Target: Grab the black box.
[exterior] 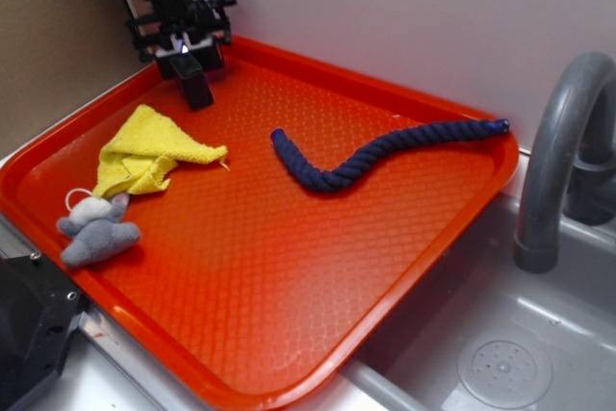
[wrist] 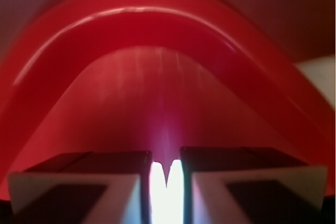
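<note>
Your hand [exterior: 195, 69] is nearly closed at the far-left tray [exterior: 404, 238] corner; what is probably the black box [exterior: 197, 89] below looks light, rigid, matte, so pinch its long flat sides

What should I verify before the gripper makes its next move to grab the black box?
1. Position of the black box: dark block under the gripper, probably it: cannot tell.
2. Fingers open enough: only a narrow slit between them: not ok.
3. Anything between the fingers: wrist view shows nothing: ok.
4. Yellow cloth apart from the block: ok.
5. Clearance to the tray rim ahead: cannot tell.
</note>
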